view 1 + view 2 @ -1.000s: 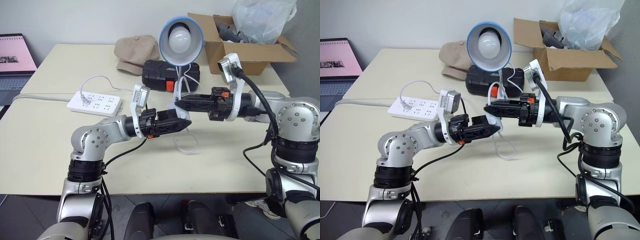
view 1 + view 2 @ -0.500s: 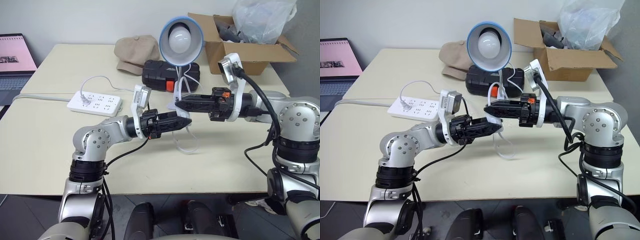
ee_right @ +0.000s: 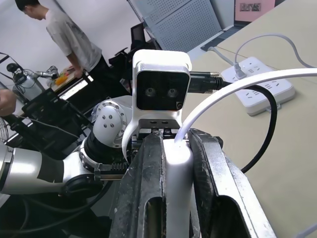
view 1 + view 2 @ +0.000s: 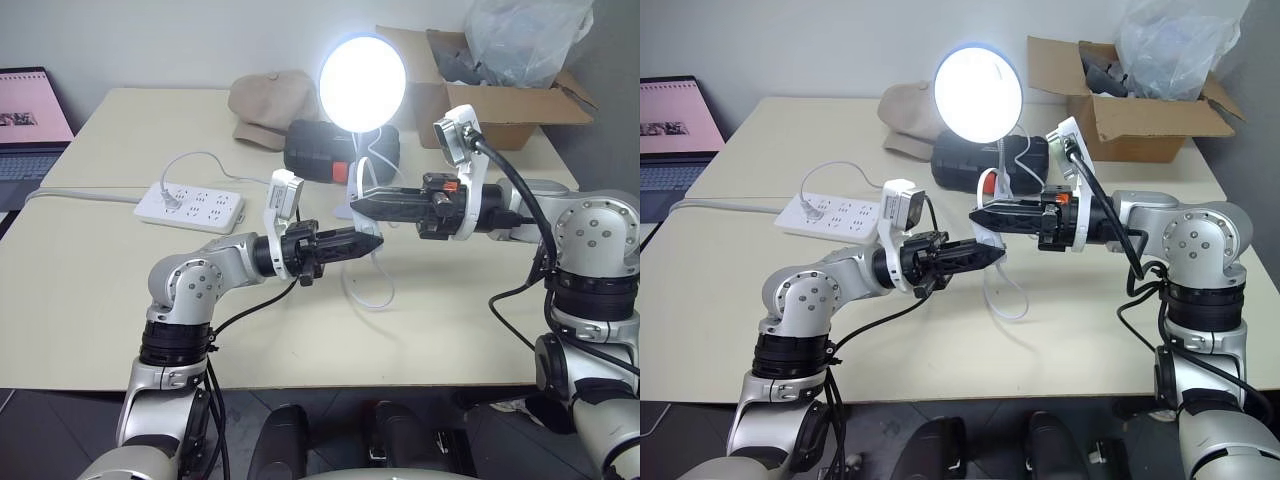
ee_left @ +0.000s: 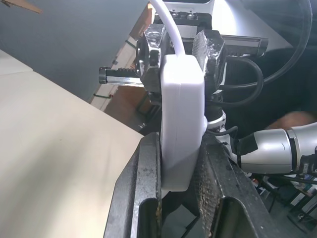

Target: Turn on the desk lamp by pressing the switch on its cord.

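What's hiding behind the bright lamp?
Behind the lit desk lamp lie a tan cap and a black case; its glowing shade covers part of each.

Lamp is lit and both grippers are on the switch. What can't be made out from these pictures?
- Switch rocker face: covered by the fingers in both wrist views.
- Bulb and shade inside: washed out by the lamp glare, eye views.
- Box contents: hidden by its walls and a plastic bag.
- Laptop: cut off by the edge.

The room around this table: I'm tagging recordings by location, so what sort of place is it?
Probably an office or lab workspace: a laptop sits beside the table, an open cardboard box stands on it, and the right wrist view shows a person at cluttered equipment benches.
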`<action>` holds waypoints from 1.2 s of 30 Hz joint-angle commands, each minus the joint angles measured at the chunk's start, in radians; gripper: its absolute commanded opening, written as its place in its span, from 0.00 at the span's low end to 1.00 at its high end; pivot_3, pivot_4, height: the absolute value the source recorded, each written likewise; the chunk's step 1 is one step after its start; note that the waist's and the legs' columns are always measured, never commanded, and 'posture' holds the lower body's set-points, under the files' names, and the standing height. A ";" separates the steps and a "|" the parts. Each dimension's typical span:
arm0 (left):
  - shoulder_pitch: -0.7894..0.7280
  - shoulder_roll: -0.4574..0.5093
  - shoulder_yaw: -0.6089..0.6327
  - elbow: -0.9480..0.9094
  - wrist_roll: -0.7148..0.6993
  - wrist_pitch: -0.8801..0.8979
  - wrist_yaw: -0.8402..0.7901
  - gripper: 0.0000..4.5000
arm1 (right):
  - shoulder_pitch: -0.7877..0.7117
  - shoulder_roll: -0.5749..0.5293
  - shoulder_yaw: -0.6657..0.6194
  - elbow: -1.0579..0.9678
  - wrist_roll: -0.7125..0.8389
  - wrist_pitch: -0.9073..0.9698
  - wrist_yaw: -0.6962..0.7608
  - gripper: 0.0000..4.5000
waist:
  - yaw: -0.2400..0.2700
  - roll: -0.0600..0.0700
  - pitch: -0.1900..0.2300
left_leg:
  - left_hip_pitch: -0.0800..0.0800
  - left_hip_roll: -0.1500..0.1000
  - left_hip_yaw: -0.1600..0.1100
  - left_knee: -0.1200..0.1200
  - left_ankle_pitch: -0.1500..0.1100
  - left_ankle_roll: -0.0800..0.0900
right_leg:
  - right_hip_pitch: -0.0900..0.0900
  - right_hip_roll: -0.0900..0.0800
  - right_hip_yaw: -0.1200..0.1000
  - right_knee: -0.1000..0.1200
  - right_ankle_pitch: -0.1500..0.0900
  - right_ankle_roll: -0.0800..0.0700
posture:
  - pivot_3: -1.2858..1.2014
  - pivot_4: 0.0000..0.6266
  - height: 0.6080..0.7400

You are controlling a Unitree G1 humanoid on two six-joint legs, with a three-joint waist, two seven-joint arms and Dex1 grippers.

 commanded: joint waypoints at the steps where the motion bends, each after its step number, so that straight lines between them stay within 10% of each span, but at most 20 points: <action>1: 0.016 0.032 -0.010 -0.048 0.022 -0.039 -0.033 0.12 | -0.022 -0.002 -0.007 -0.028 0.020 -0.016 0.004 0.08 | 0.000 0.000 0.000 | 0.000 0.000 0.000 0.000 0.000 0.000 | 0.000 0.000 0.000 0.000 0.000 0.000 | 0.52 0.24 1.00; 4: 0.024 0.042 -0.008 -0.054 0.021 -0.043 -0.039 0.12 | -0.015 -0.004 -0.007 -0.024 0.018 -0.020 -0.002 0.08 | 0.000 0.000 0.000 | 0.000 0.000 0.000 0.000 0.000 0.000 | 0.000 0.000 0.000 0.000 0.000 0.000 | 0.52 0.24 1.00; 16: 0.034 0.066 0.025 -0.060 -0.040 0.012 -0.040 0.65 | 0.026 0.009 -0.011 -0.029 0.019 -0.034 -0.035 0.08 | 0.000 0.000 0.000 | 0.000 0.000 0.000 0.000 0.000 0.000 | 0.000 0.000 0.000 0.000 0.000 0.000 | 0.52 0.24 1.00; 23: 0.151 0.287 -0.029 -0.148 0.115 -0.102 -0.142 0.97 | 0.083 0.018 -0.016 0.052 -0.066 -0.066 -0.137 0.08 | -0.005 0.000 0.000 | 0.000 0.000 0.000 -0.001 0.000 0.000 | 0.000 0.000 0.001 0.000 0.000 0.000 | 0.52 0.24 1.00; 36: 0.242 0.323 -0.089 -0.184 0.427 -0.487 -0.100 1.00 | 0.052 0.119 0.083 0.352 -0.394 -0.179 -0.348 0.08 | 0.004 0.000 0.000 | 0.000 0.000 0.001 -0.001 0.000 0.000 | -0.001 -0.001 0.001 -0.001 0.000 0.000 | 0.52 0.24 1.00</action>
